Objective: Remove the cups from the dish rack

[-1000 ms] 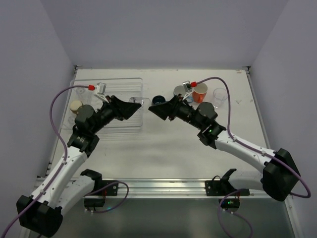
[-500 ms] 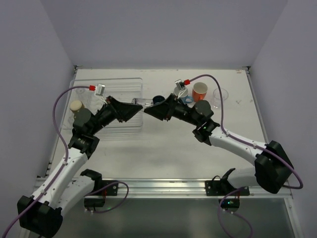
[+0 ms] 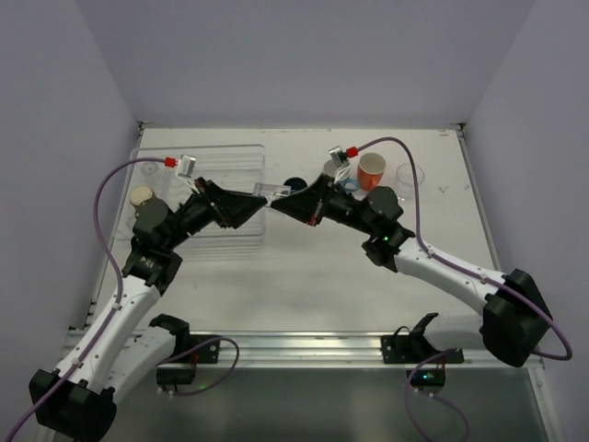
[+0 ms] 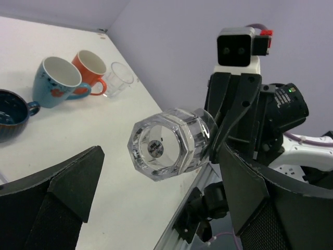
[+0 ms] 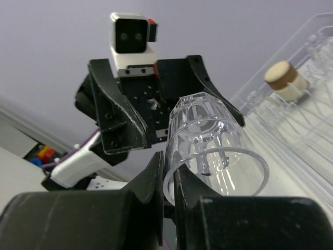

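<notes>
Handing off mid-air, by the look of it: clear cup [image 4: 169, 143] lies on its side btwn the two arms, just right of the dish rack [image 3: 221, 157], above the table [image 3: 304, 267].

R gripper [image 4: 214, 141] pinches the cup's rim, apparently one finger inside and one outside. Grip at the mouth prob. so it can go down base-first.

L gripper [image 5: 158, 110] faces the cup's base, jaws spread wide either side. No contact w/ cup as far as wrist views show, so load sits w/ R arm alone.

Why a hand-off (est.): rack is far left, set-down area far right, so each arm works its own side.

Out on table, right of rack:
- orange mug [image 3: 372, 169]
- light-blue mug [image 4: 57, 80]
- dark-blue mug [image 3: 294, 184]
- 2nd clear cup [image 3: 409, 175]

In rack: tan cup [image 3: 141, 195] at left end. Any clear cups there can't be told from the ridges.

Next (est.): L backs off toward rack, R carries cup right.
</notes>
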Motion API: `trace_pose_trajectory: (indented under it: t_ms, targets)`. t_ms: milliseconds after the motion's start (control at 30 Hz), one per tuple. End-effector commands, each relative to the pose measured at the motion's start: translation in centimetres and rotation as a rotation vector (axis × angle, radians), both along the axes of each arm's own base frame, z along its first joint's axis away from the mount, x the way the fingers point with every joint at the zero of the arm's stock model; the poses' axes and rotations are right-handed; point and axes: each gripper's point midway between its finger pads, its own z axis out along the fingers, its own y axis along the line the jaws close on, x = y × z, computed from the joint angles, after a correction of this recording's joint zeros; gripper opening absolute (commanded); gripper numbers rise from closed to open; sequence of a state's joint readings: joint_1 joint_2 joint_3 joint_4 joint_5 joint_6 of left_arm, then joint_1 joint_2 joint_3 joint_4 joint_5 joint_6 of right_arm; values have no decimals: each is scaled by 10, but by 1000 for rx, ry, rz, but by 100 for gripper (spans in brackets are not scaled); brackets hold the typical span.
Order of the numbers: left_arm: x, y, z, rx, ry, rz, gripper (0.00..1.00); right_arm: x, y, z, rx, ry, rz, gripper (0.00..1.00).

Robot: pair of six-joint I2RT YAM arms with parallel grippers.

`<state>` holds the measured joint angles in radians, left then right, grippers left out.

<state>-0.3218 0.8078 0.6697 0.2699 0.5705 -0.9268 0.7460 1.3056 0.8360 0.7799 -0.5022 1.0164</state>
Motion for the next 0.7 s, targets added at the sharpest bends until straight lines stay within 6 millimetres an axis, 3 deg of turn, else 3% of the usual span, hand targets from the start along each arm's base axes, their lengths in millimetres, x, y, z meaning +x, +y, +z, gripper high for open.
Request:
trace_pose_trajectory:
  t_ms: [0, 67, 200, 267, 300, 500, 600, 633, 667]
  targets:
    - [3, 13, 21, 102, -120, 80, 100, 1, -19, 6, -66, -60, -110, 0]
    - [4, 17, 23, 144, -118, 108, 100, 1, -29, 6, -107, -101, -163, 0]
    - [14, 36, 18, 272, -134, 220, 100, 4, -47, -22, -292, -90, -233, 0]
    - [14, 47, 13, 333, -123, 266, 100, 15, -61, -38, -412, -115, -310, 0]
    - [16, 58, 16, 376, -151, 322, 100, 17, -73, -56, -517, -71, -328, 0]
    - [14, 97, -14, 564, -126, 474, 100, 46, -142, -125, -934, 23, -491, 0]
    - [14, 104, -27, 601, -118, 499, 100, 55, -159, -146, -1073, 77, -508, 0]
    - [14, 105, -30, 607, -113, 502, 100, 64, -165, -165, -1168, 102, -521, 0]
    - [15, 106, -33, 612, -109, 508, 100, 67, -166, -167, -1213, 114, -513, 0]
